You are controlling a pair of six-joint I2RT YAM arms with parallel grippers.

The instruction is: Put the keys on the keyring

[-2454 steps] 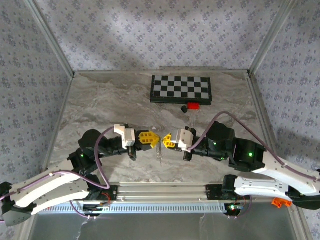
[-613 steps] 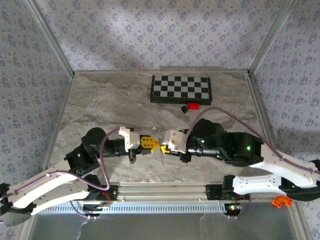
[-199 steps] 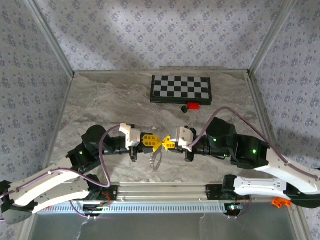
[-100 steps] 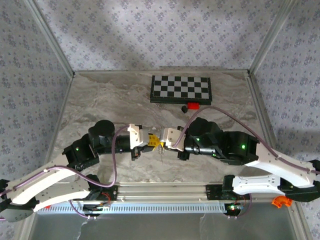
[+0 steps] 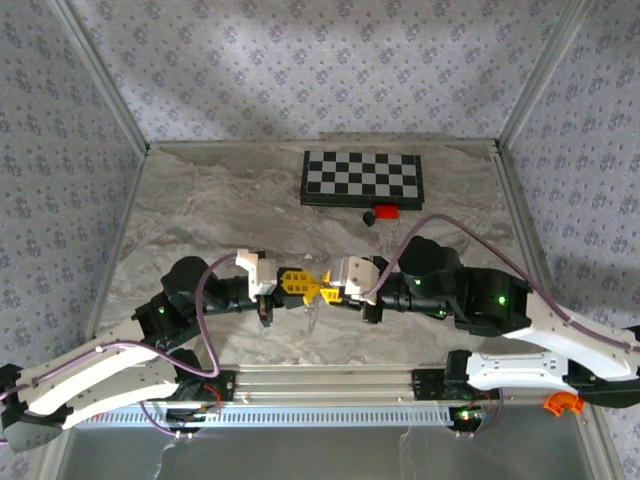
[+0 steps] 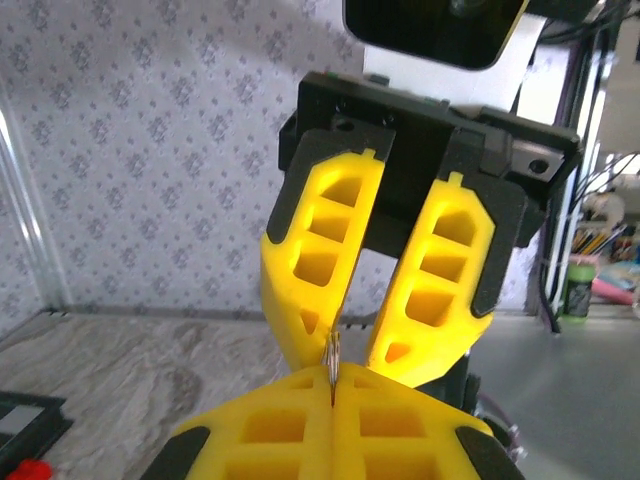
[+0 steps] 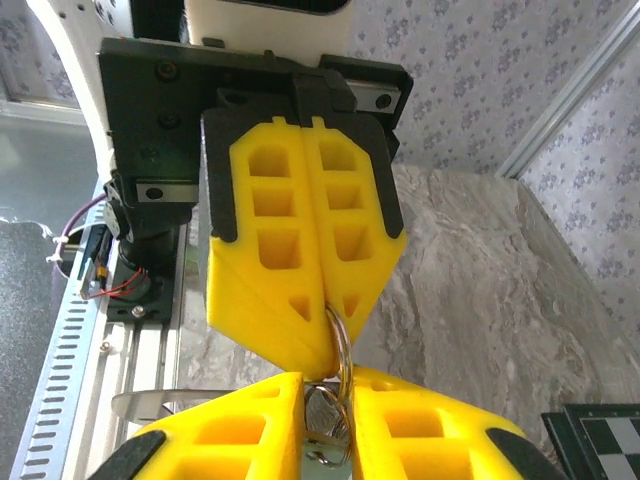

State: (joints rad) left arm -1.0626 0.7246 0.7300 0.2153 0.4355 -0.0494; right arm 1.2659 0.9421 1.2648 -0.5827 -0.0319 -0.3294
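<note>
Over the table's near middle my two yellow grippers meet tip to tip. The left gripper [image 5: 314, 287] [image 6: 332, 388] is shut on the rim of the keyring [image 7: 343, 345] [image 6: 332, 358], a thin silvery metal ring. The right gripper [image 5: 325, 292] [image 7: 327, 382] faces it with its jaws a little apart. The ring's lower part and a silvery key head [image 7: 325, 422] sit in that gap. A flat silvery blade [image 7: 160, 402] sticks out sideways beneath. In the top view a pale piece [image 5: 312, 317] hangs under the fingertips.
A black-and-white checkerboard [image 5: 362, 178] lies at the back of the marbled table [image 5: 200, 220]. A small red block [image 5: 386, 212] and a black block [image 5: 368, 217] sit just in front of it. An aluminium rail [image 5: 320, 382] runs along the near edge, and patterned walls close three sides.
The right gripper's jaws have parted slightly around the ring and key. The left gripper stays shut on the ring, and its arm has barely moved.
</note>
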